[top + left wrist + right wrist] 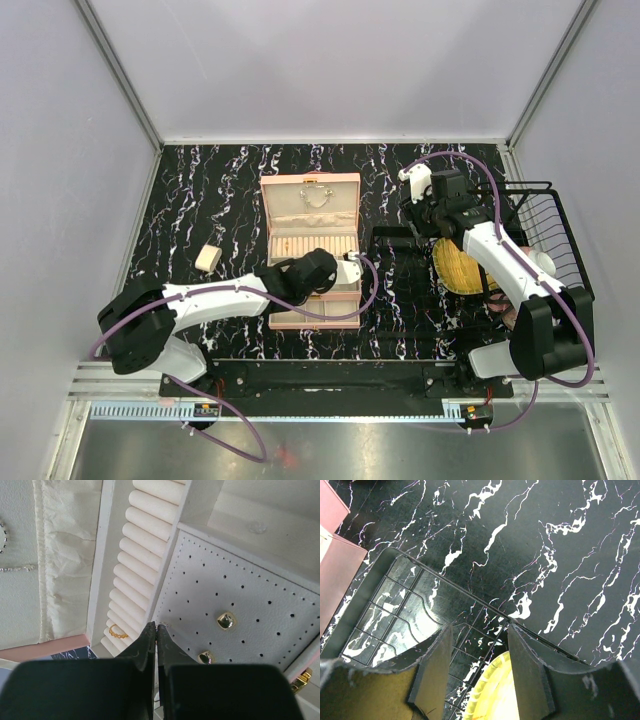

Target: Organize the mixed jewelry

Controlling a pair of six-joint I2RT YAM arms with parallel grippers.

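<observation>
Black marbled table (200, 190) carries a pink case (290, 200), wire rack (405, 270) and cream block (208, 258).

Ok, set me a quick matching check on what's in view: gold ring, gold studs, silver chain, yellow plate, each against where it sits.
Things:
1. gold ring
2. gold studs
3. silver chain
4. yellow plate

Places:
A. in the black wire rack
B. against the lid lining, beside the ruched pocket
C. on the perforated panel
D. between the cream ring rolls

Pairs: 1-D, 2-C, 3-B, 4-A
</observation>
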